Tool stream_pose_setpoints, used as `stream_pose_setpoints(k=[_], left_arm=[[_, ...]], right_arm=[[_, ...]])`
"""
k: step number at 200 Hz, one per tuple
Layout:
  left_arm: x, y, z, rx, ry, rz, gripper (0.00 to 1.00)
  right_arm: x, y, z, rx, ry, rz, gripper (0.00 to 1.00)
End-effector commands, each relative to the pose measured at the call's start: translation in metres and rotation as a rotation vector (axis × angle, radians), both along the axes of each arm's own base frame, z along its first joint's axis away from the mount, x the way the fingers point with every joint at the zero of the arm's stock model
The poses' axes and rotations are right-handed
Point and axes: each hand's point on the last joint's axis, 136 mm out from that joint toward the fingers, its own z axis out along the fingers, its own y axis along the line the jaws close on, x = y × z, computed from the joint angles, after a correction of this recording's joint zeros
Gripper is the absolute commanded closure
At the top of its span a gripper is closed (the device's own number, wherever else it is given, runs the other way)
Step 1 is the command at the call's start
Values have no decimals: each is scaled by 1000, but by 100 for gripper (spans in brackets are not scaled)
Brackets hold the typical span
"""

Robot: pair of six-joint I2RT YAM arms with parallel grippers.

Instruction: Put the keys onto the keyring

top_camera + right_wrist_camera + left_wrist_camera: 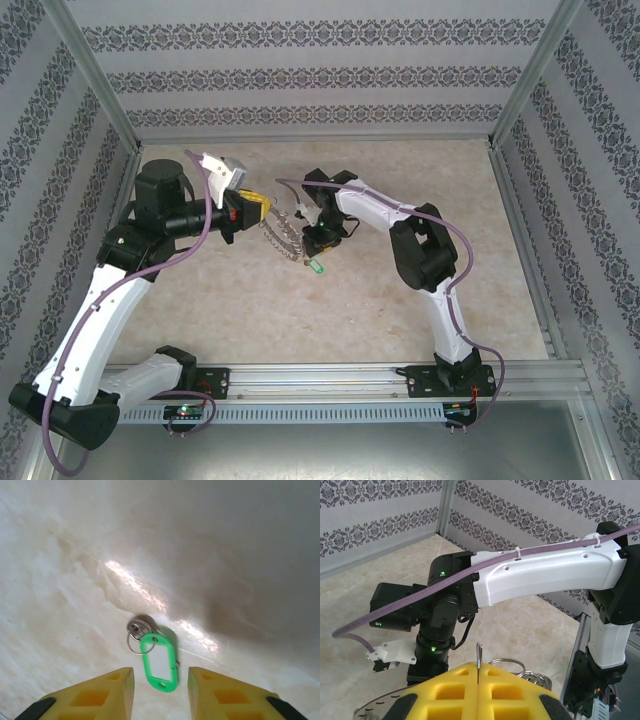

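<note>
The keyring is clamped in the left claw. The green key lies on the worktop under the right claw, which is spread apart. Pickup is not yet done: lowering and closing on the key is needed.

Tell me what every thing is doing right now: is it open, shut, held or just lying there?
Left gripper, yellow foam fingers: shut, pinching the ring's edge.
Large flat dark-grey metal keyring, fringed with silvery pieces: held by its edge in the left gripper.
Right gripper, yellow foam fingers: open, empty, above the key.
Tiny silvery key with a bright green tag: lying flat on the beige table, not held, not on the big keyring.
</note>
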Motion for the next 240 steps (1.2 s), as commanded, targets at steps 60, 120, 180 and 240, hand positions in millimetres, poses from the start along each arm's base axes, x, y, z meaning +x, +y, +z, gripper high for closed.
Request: stream_pose_setpoints(k=[60, 120, 180, 240], left_arm=[[-7, 7, 20, -35, -67, 11, 100], [-6, 7, 19, -30, -67, 8, 100], [-8, 9, 20, -36, -73, 7, 100], [-9, 11, 20, -36, -76, 12, 100]], right_arm=[[-15, 18, 5, -4, 71, 22, 79], [-23, 14, 0, 41, 142, -57, 71], [-25, 16, -9, 56, 182, -88, 72], [-27, 15, -18, 43, 190, -89, 72]])
